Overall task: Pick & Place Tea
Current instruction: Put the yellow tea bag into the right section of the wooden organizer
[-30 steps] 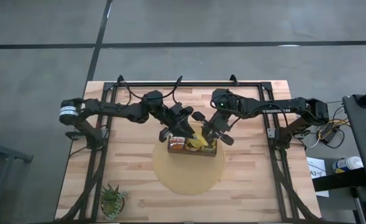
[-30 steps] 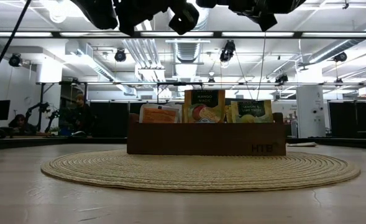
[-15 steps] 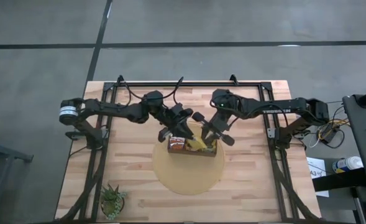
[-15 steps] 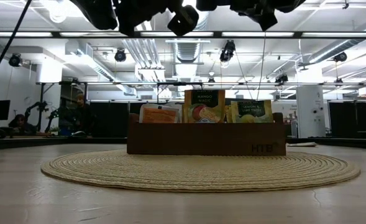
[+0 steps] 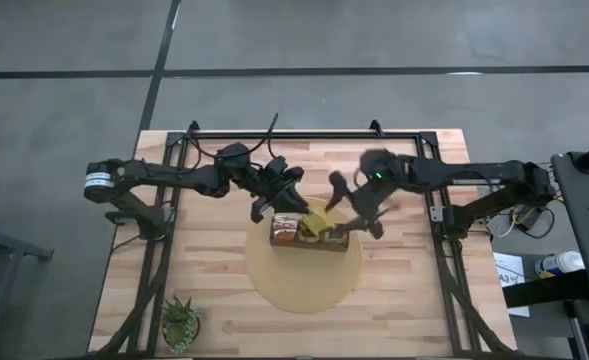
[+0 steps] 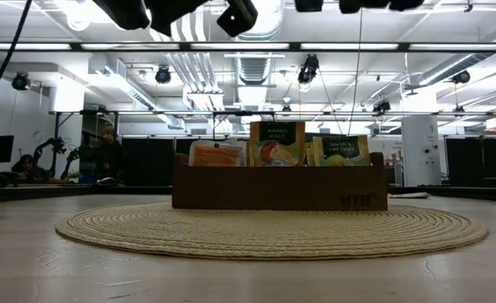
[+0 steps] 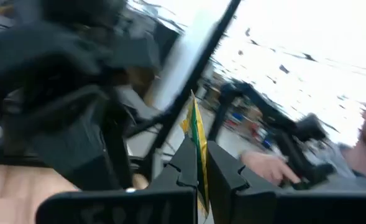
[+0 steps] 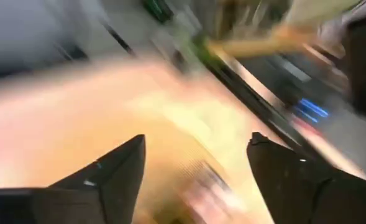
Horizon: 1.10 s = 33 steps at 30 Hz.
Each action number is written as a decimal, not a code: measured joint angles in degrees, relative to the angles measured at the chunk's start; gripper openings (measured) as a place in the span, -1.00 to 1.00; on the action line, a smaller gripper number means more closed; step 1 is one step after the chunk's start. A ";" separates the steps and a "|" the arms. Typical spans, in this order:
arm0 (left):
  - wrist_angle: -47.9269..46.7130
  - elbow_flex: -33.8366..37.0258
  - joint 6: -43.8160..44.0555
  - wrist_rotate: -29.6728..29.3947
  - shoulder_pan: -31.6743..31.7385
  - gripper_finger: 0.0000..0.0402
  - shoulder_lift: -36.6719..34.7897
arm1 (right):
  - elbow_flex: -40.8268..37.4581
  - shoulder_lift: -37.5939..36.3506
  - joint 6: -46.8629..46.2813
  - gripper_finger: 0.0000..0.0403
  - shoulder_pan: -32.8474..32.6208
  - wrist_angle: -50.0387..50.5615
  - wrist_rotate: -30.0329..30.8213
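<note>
Looking down from high, both arms hang over the brown box (image 5: 310, 233) of tea sachets (image 5: 317, 224) on the round mat (image 5: 304, 275) on the tabletop (image 5: 214, 300). The left wrist view shows the left pincer (image 7: 198, 163) pinched tight on a green-and-yellow sachet (image 7: 197, 134). The right wrist view shows the right pincer (image 8: 195, 163) wide open, holding nothing.

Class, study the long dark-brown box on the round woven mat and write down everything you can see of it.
The long dark-brown box is a low, open-topped rectangular tray, wooden-looking, with dark lettering near one end of its front wall. It sits flat and level on the round woven straw mat, near the mat's middle on the pale wooden table. Flat square tea sachets stand upright inside, their tops above the rim: an orange one, a mango one, a lemon-lime one. Neither gripper touches it.
</note>
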<state>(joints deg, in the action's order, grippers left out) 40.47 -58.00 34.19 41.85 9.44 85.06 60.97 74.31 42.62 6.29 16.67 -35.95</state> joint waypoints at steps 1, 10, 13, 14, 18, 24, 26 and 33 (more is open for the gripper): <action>-0.01 0.35 0.45 -1.94 0.28 -0.95 -0.24 | -0.02 -1.08 2.32 0.41 -1.72 1.20 9.36; 2.88 3.80 4.76 -15.27 4.35 -0.95 -0.66 | -4.10 -1.38 20.82 0.41 -16.84 -3.81 86.19; 5.99 4.74 7.91 -16.33 6.52 -0.95 -0.66 | -4.81 0.46 25.87 0.33 -18.80 -6.15 98.38; 6.72 4.81 8.99 -16.49 7.27 -0.95 -0.67 | -4.99 1.24 26.74 0.31 -19.19 -6.84 101.89; 6.64 4.81 10.36 -17.26 10.10 -0.95 -0.62 | -5.03 3.66 27.50 0.21 -19.85 -9.36 110.12; 5.65 4.91 10.97 -13.33 12.82 -0.95 -0.50 | -4.90 3.40 24.31 0.13 -20.05 -11.92 111.61; 5.10 4.99 11.15 -12.90 13.51 -0.95 -0.50 | -4.84 2.94 24.85 0.12 -20.20 -13.20 112.14; 4.13 5.16 11.69 -12.79 15.27 -0.95 -0.15 | -3.14 2.64 26.69 0.12 -20.49 -13.45 110.51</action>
<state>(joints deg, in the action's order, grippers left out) 44.60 -52.84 45.88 29.06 24.71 84.90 57.83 76.95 69.31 -14.20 3.22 74.57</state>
